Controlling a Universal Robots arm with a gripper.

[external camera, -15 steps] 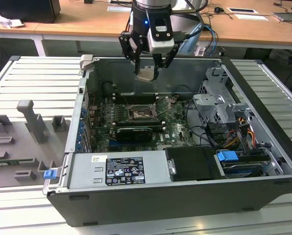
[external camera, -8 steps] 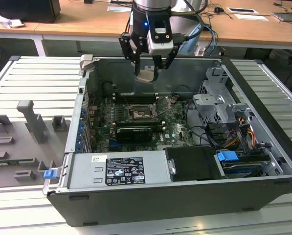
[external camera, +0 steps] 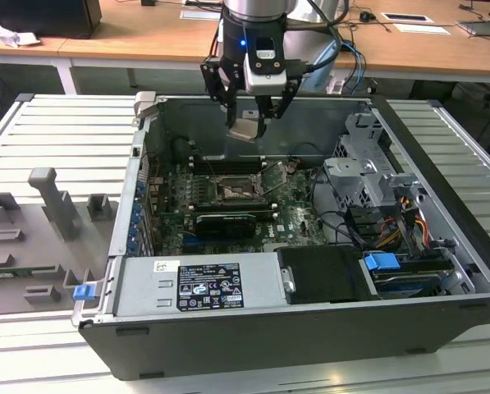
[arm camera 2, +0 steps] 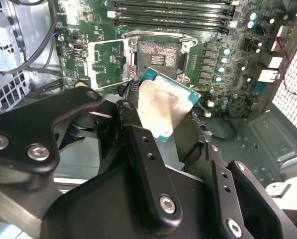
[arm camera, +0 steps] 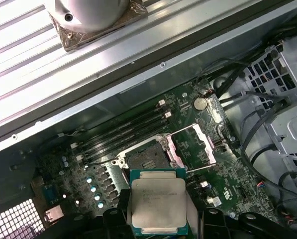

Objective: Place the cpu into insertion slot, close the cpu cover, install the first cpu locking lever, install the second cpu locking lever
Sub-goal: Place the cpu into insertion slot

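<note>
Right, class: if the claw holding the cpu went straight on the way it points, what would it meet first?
Probably the open insertion slot or its rim; the cpu in the claw would touch first. Depth is unclear.

Nothing is reading legibly: a black label [external camera: 197, 286] is sitting on the power supply box [external camera: 261, 283], print too small; faint marks are crossing the cpu [arm camera: 157, 201].

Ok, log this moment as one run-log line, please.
pincer: shut on cpu | cpu: held above the board, not seated | insertion slot: empty | cpu cover: open
</note>
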